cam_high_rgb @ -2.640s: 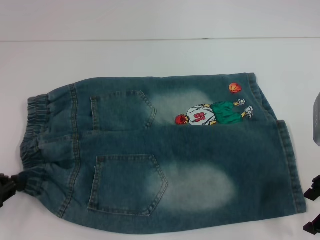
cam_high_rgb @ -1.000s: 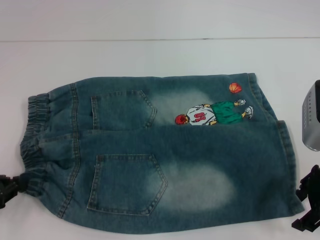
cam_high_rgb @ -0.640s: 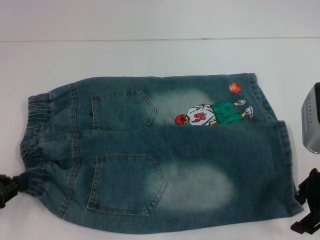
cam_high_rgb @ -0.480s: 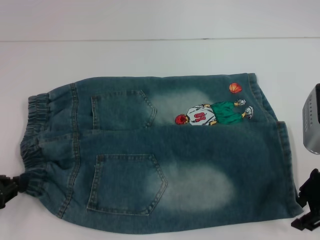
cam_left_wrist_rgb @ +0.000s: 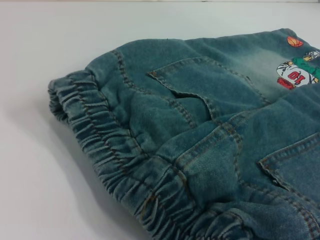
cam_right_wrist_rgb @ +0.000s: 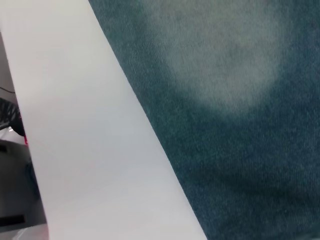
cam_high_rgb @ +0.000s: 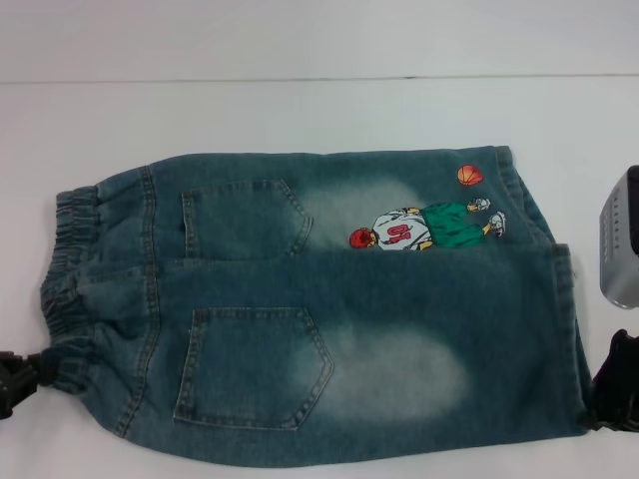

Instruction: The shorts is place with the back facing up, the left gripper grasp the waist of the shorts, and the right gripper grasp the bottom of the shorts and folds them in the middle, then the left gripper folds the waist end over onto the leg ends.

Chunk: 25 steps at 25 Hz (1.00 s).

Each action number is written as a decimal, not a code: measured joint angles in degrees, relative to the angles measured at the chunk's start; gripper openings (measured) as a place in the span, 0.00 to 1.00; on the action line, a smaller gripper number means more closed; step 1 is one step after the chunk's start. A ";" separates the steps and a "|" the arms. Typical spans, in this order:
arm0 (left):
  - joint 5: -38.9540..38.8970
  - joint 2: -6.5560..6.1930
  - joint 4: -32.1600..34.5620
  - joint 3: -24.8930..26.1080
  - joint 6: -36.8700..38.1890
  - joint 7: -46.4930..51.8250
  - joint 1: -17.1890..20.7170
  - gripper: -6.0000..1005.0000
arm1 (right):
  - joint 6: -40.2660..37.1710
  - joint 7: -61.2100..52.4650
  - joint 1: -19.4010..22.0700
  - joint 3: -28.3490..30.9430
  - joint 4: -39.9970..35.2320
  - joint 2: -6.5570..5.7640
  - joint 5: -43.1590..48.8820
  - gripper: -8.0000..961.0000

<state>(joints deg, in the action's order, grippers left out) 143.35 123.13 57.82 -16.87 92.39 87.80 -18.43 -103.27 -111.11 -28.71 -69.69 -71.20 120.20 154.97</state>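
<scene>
Blue denim shorts [cam_high_rgb: 319,299] lie flat with the back pockets up. The elastic waist [cam_high_rgb: 65,269] is at the left and the leg ends [cam_high_rgb: 564,329] at the right. At the near corner of the waist my left gripper [cam_high_rgb: 30,367] is shut on the bunched elastic. The left wrist view shows that waistband [cam_left_wrist_rgb: 115,150] close up, without any fingers. My right gripper [cam_high_rgb: 607,394] sits against the near leg's hem at the lower right. The right wrist view shows mostly denim [cam_right_wrist_rgb: 230,100] and table.
The shorts rest on a white table [cam_high_rgb: 300,120] whose back edge [cam_high_rgb: 300,80] runs across the top. A grey part of the right arm [cam_high_rgb: 621,249] hangs at the right border. In the right wrist view the table's near edge [cam_right_wrist_rgb: 20,150] is close by.
My right gripper has come in from the right edge onto the near leg's hem, and the hem corner has shifted a little to the left. The left gripper and waist have not moved.
</scene>
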 joint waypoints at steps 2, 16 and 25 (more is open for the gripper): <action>0.00 0.00 -0.04 0.00 -0.02 0.00 0.04 0.06 | 0.15 0.31 0.16 -0.59 -0.04 0.00 -0.15 0.17; -1.59 -1.03 -0.06 4.84 4.29 0.50 0.23 0.06 | -2.44 10.90 3.07 9.12 -5.81 -0.46 -4.87 0.04; -6.81 -2.93 0.99 12.05 10.42 1.94 -0.57 0.06 | -4.50 21.46 0.60 27.33 -6.56 -1.34 -12.35 0.04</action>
<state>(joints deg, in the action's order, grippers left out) 136.54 120.20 58.81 -4.82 102.81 89.74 -19.00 -107.77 -89.65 -28.11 -42.36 -77.76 118.86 142.62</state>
